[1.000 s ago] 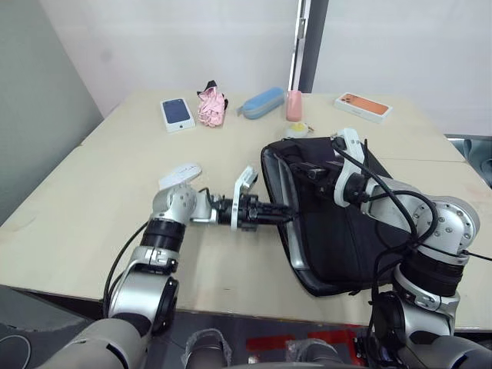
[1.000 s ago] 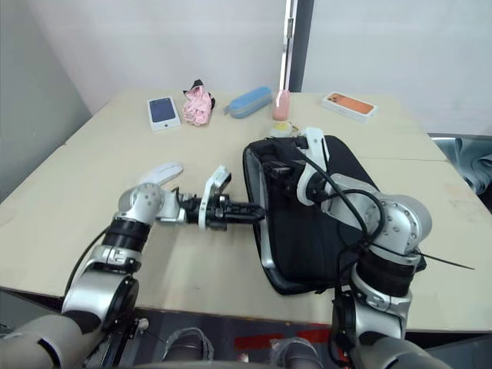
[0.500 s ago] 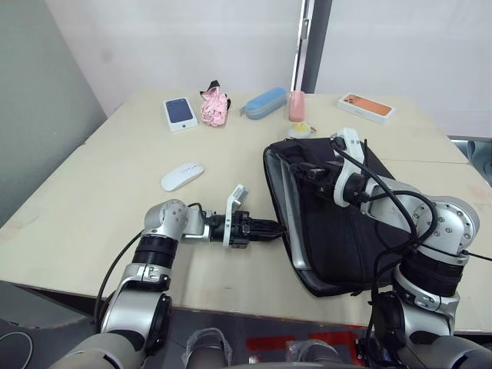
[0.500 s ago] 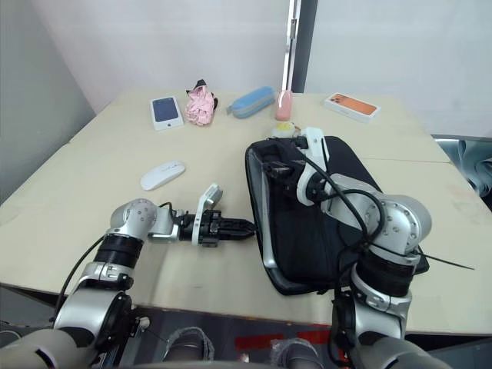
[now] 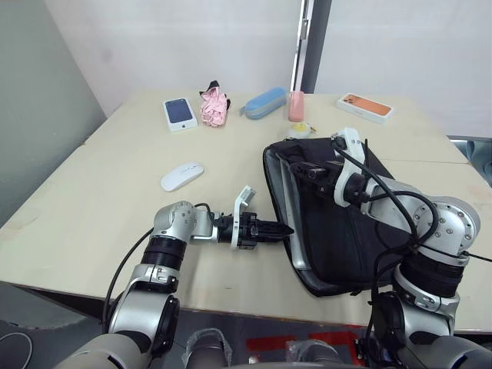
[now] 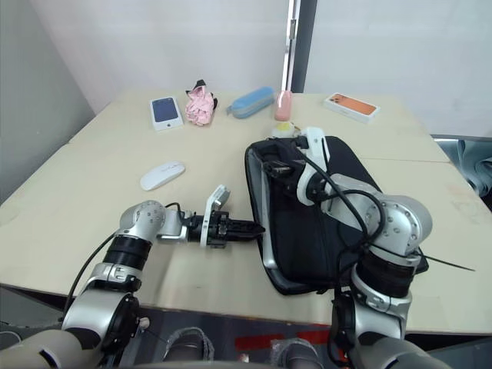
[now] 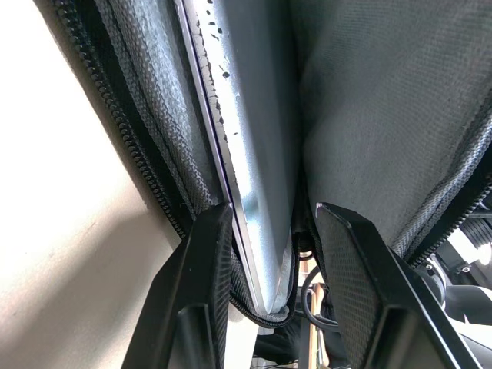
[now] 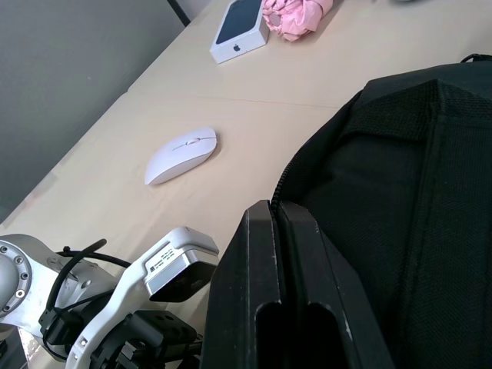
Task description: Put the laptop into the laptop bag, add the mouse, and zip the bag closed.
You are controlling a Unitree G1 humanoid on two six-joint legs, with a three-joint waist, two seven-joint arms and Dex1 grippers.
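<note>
The black laptop bag (image 5: 346,231) lies at the table's right, its left side unzipped. The silver laptop (image 7: 257,154) sits inside it, one edge showing (image 5: 294,234) in the opening. My left gripper (image 5: 283,229) is at that opening, open, with its fingers (image 7: 201,292) on either side of the laptop's edge. At the bag's far left corner, my right gripper (image 5: 306,168) is shut on the top flap beside the zip (image 8: 270,211). The white mouse (image 5: 182,176) rests on the table to the left of the bag, apart from both grippers.
Along the far edge stand a white phone box (image 5: 177,114), a pink cloth (image 5: 213,106), a blue pouch (image 5: 262,102), a pink bottle (image 5: 295,105) and an orange-topped box (image 5: 364,108). A white-and-yellow blob (image 5: 298,131) lies just behind the bag.
My left gripper drew back out of the bag's opening and lowered, uncovering the mouse, then moved forward again to the laptop's edge. The right gripper and the bag have stayed put.
</note>
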